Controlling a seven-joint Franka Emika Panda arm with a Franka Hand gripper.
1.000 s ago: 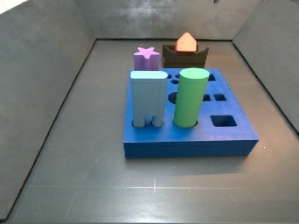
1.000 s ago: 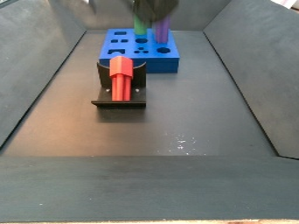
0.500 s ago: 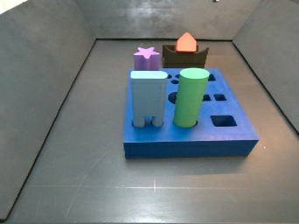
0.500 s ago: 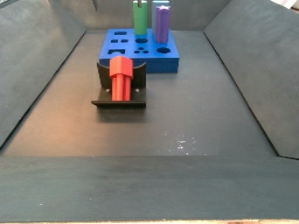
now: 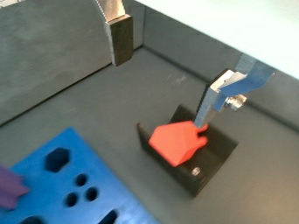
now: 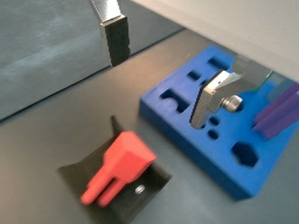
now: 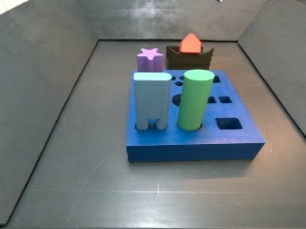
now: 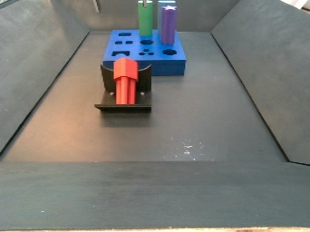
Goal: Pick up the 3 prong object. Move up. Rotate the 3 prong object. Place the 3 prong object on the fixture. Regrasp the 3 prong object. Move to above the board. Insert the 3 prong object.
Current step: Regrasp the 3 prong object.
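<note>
The red 3 prong object (image 8: 125, 80) lies in the dark fixture (image 8: 123, 101), in front of the blue board (image 8: 145, 56). In a side view the object (image 7: 191, 42) shows behind the board (image 7: 191, 134) on the fixture (image 7: 191, 59). My gripper (image 5: 167, 70) is open and empty, high above the floor, with the object (image 5: 176, 142) and fixture (image 5: 197, 164) below one finger (image 5: 216, 96). In a wrist view one finger (image 6: 163, 68) hangs over the board (image 6: 193, 105). Only a tip of the gripper shows at the top edge of a side view.
A green cylinder (image 7: 196, 100), a light blue block (image 7: 150, 100) and a purple star-topped peg (image 7: 149, 59) stand in the board. Grey walls close in the floor on three sides. The board has several open holes (image 7: 227, 123).
One second ago the gripper showed blurred at the top of a side view over the board; it has since turned. The 3 prong object has not moved.
</note>
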